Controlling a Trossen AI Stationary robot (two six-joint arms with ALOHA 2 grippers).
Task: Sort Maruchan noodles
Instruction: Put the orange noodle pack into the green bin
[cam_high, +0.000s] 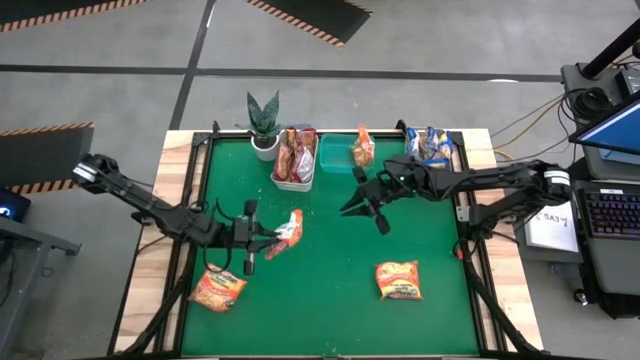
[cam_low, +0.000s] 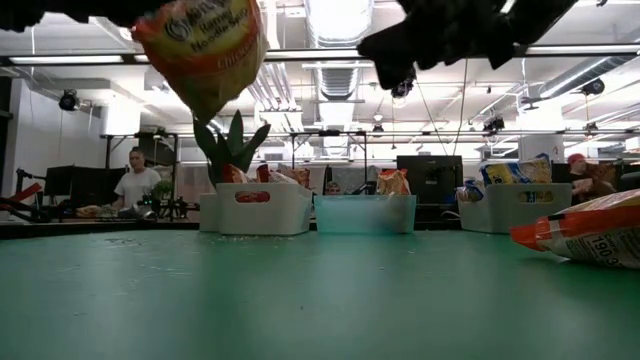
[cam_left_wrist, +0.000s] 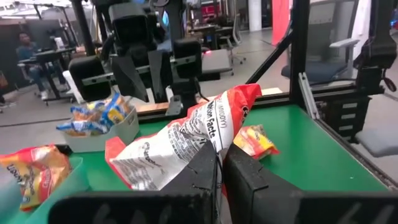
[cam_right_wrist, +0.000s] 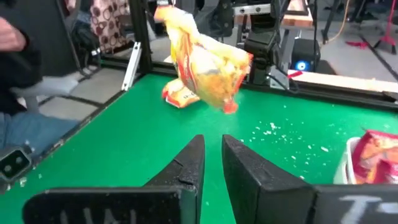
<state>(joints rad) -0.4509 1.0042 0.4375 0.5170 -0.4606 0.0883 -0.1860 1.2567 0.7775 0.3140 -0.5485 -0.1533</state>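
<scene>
My left gripper (cam_high: 262, 240) is over the table's left middle, shut on an orange-yellow noodle packet (cam_high: 288, 228) with a white printed back (cam_left_wrist: 180, 143). The packet is in the air (cam_low: 200, 55), (cam_right_wrist: 205, 59). My right gripper (cam_high: 365, 200) hovers right of centre, its fingers (cam_right_wrist: 186, 165) nearly together with nothing between them. Two more orange packets lie flat on the green mat, one near left (cam_high: 217, 290) and one near right (cam_high: 399, 280). At the far edge stand a white bin (cam_high: 295, 160) with red-brown packets, a teal bin (cam_high: 335, 155) with an orange packet, and a grey bin (cam_high: 430, 145) with blue-marked packets. My left gripper pinches the packet between its two fingers at one crinkled edge (cam_left_wrist: 208, 146). The fingers come in level from the table's left. The rest of the packet sticks out past the fingertips, and it is lifted clear of the mat, with one corner (cam_low: 205, 110) hanging down.
A potted plant (cam_high: 264, 120) stands at the far left, beside the white bin. The table's black frame posts (cam_left_wrist: 298, 56) run along its edges. A person (cam_low: 135, 180) is in the room behind the table. Open green mat (cam_high: 320, 290) lies between the two flat packets.
</scene>
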